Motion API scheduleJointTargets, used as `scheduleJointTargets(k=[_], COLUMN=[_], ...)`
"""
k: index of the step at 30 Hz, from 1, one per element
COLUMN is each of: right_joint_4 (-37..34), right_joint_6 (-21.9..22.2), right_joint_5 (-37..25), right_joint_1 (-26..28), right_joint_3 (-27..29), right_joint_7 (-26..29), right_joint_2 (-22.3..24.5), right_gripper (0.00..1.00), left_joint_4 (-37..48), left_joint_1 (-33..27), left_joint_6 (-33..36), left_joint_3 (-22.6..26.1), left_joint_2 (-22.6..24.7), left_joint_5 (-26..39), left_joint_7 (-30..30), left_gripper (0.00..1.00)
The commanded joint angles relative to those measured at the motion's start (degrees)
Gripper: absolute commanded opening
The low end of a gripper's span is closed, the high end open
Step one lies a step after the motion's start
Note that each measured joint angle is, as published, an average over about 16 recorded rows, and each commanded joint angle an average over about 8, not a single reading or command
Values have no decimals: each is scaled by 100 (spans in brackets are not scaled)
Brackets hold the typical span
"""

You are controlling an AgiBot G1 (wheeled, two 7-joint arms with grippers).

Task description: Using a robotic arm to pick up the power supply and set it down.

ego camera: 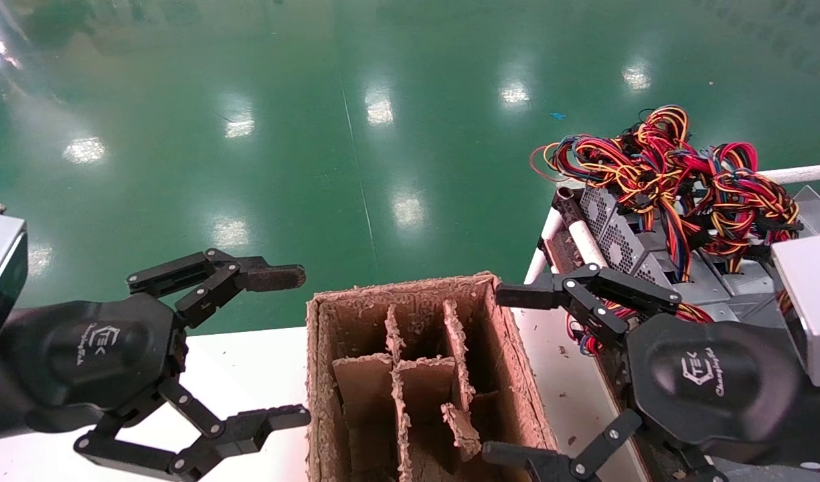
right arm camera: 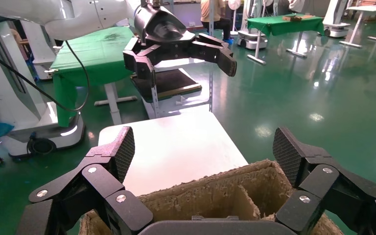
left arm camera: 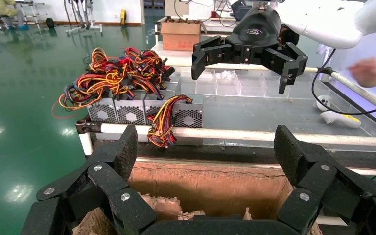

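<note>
The power supply [left arm camera: 188, 116] is a grey box with a honeycomb grille and its own small loop of red and yellow wires [left arm camera: 164, 125]. It stands at the near end of a row on the rack to my right. In the head view my right gripper partly hides it. My left gripper [ego camera: 282, 348] [left arm camera: 208, 147] hangs open and empty over the white table, left of the cardboard box [ego camera: 410, 288]. On the box's other side my right gripper [ego camera: 503, 375] [right arm camera: 203, 152] is also open and empty, its upper finger close to the rack's near corner.
The other grey boxes [left arm camera: 117, 111] carry a big tangled heap of wires [ego camera: 677, 167]. A white pipe rail [left arm camera: 235, 134] edges the rack. The box has torn cardboard dividers [ego camera: 396, 375]. The white table [right arm camera: 176, 142] ends at green floor [ego camera: 383, 134]. A person's hand [left arm camera: 367, 71] shows beyond the rack.
</note>
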Motion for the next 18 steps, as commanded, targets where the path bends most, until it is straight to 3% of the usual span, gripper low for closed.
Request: scheduleJointTargets(k=[1,18], right_joint_4=[16,-32], right_joint_6=[-3,5], right_joint_5=[-2,-3], right_joint_1=[13,-24], right_joint_3=[-15,27], right_joint_7=[3,-4], right_joint_2=[-13,25], right_gripper=[100,100], left_joint_4=[0,0], left_joint_1=[0,0], left_joint_6=[0,0], left_joint_3=[0,0], left_joint_2=[0,0], left_joint_5=[0,0], left_joint_7=[0,0], left_gripper=[100,100])
